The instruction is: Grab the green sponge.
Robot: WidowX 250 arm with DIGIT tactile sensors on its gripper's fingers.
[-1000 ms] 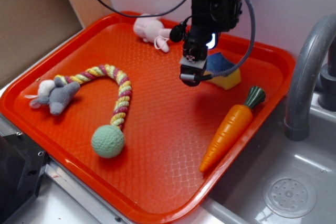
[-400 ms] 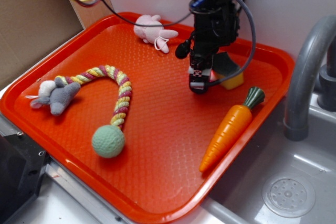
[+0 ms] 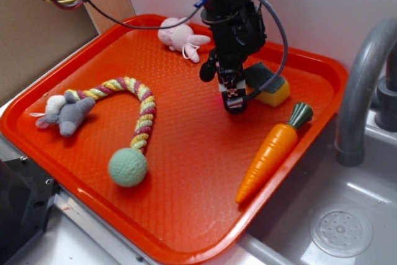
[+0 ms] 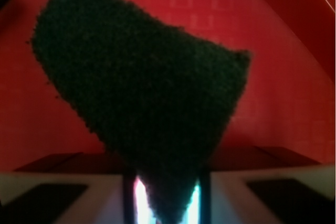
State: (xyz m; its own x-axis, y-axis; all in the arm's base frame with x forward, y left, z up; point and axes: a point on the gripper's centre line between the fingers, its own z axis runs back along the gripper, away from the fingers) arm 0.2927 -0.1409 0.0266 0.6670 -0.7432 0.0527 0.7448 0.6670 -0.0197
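Note:
The green sponge (image 3: 269,86), yellow foam under a dark green scouring top, lies on the orange tray (image 3: 186,172) at its back right. My gripper (image 3: 236,96) is down at the sponge's left end, its tip close to the tray floor. In the wrist view the sponge's dark top (image 4: 142,87) fills about a third of the frame. One of its corners points down between the two fingers of the gripper (image 4: 167,198), with a lit gap on each side of it. The jaws stand open around that corner and are not pressed on it.
A toy carrot (image 3: 273,152) lies right of the gripper near the tray's right rim. A pale green ball with a rope tail (image 3: 128,167), a grey plush mouse (image 3: 67,113) and a pink plush (image 3: 178,35) lie left and behind. A grey faucet (image 3: 360,91) and sink (image 3: 341,231) are on the right.
The gripper has come down from above the sponge and shifted a little left, and now stands low at the sponge's left end. The sponge has turned slightly on the tray.

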